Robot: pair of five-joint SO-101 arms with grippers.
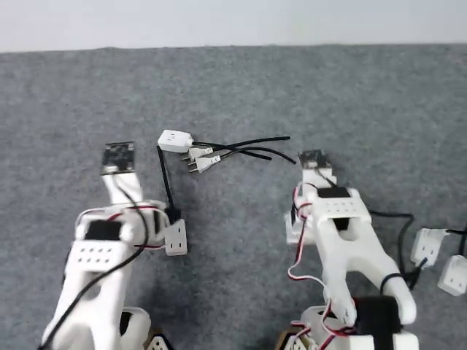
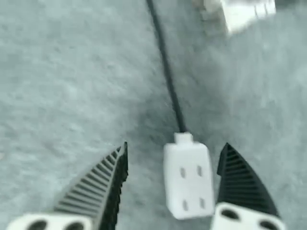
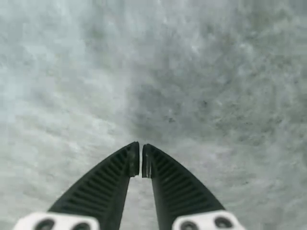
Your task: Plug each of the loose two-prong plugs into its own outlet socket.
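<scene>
Left gripper (image 2: 175, 145) gaped around 1 outlet socket (image 2: 188, 179), off-centre, so closing could skew it; right gripper (image 3: 140, 146) sat closed, empty.

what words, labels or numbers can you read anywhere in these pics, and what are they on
None can be read.
The white socket block shows only slots, no print.
Any marks on the left arm's circuit board and the right arm's circuit board are too small to read.

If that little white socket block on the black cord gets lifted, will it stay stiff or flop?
The socket block looks like hard moulded plastic, so it is probably rigid and light. Its thin black cord lies curved, so it would likely trail limply.
</scene>
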